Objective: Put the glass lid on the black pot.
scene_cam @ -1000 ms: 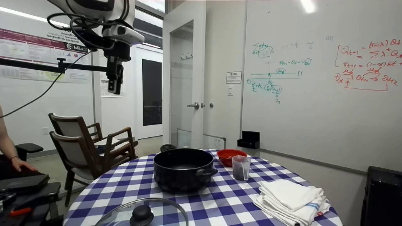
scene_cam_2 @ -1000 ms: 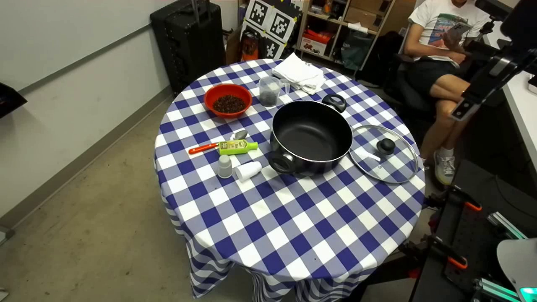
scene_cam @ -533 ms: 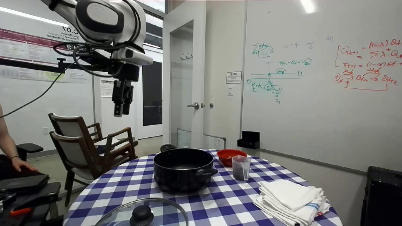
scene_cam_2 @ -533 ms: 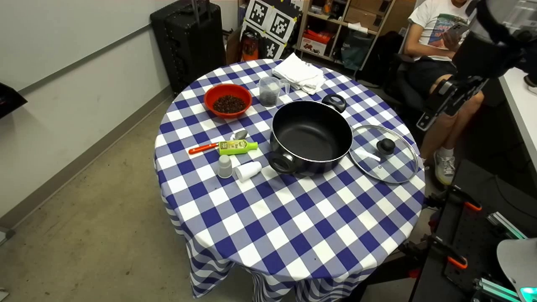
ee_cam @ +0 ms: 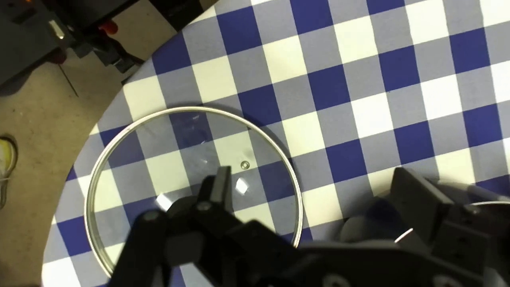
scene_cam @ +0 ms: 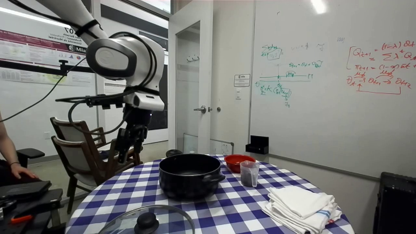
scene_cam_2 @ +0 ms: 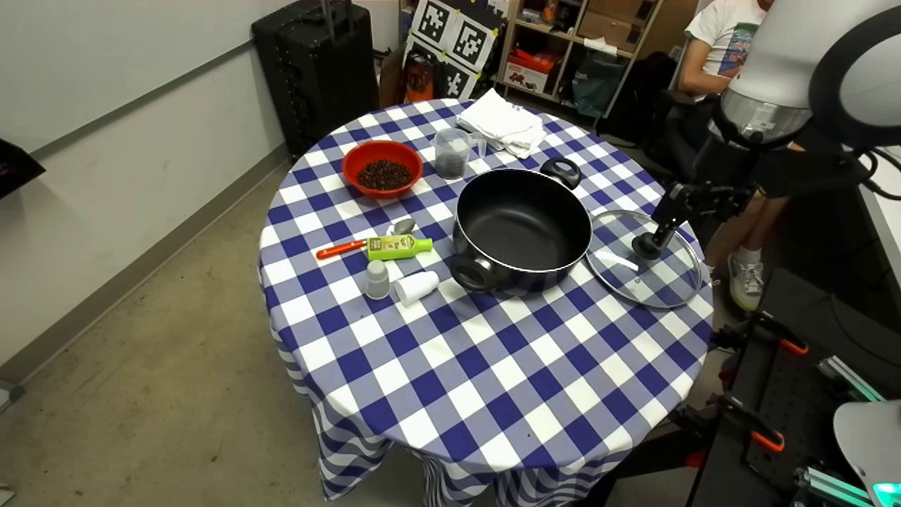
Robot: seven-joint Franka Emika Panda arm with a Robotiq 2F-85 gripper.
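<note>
The glass lid [scene_cam: 170, 222] lies on the checkered tablecloth with its dark knob up, beside the black pot [scene_cam: 190, 182]. Both also show in an exterior view, the lid [scene_cam_2: 619, 274] right of the uncovered, empty pot [scene_cam_2: 521, 229]. My gripper [scene_cam: 130, 155] is in the air, pointing down, behind and above the lid. In the wrist view my gripper [ee_cam: 311, 171] is open with nothing between the fingers. Its left finger [ee_cam: 221, 189] overlaps the lid [ee_cam: 191, 159] and hides most of the knob. The pot shows only partly behind the right finger [ee_cam: 416, 199].
A red bowl [scene_cam_2: 383, 186] with dark beans, a clear measuring cup [scene_cam_2: 451, 158] and folded white towels [scene_cam_2: 501, 123] stand past the pot. A green bottle [scene_cam_2: 399, 248], a red-handled spoon [scene_cam_2: 341, 249], a shaker [scene_cam_2: 377, 280] and a white cup [scene_cam_2: 417, 287] lie or stand beside it.
My arm and gripper have come down a long way toward the table and the lid, shifting slightly right in an exterior view. The lid and pot have not moved.
</note>
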